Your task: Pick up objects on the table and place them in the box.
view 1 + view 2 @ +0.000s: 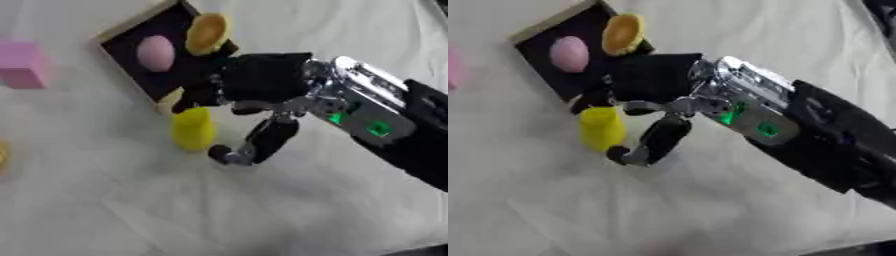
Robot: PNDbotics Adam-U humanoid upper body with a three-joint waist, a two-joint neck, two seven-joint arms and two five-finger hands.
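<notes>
My right hand (262, 80) reaches in from the right and hangs at the near right corner of the box (131, 27), a black tray with a pale wooden rim. A yellow cylinder (192, 128) stands on the white cloth just below that corner. It sits between the hand's dark fingers (191, 99) above it and the thumb (254, 142) to its right. The thumb is spread and a little apart from it. An orange round piece (208, 32) sits at the box's right edge, right above the hand. A pink egg shape (156, 52) lies inside the box.
A pink block (22, 64) rests on the cloth at the far left. A bit of something yellow (3, 156) shows at the left edge. White cloth (131, 210) covers the table in front of the hand.
</notes>
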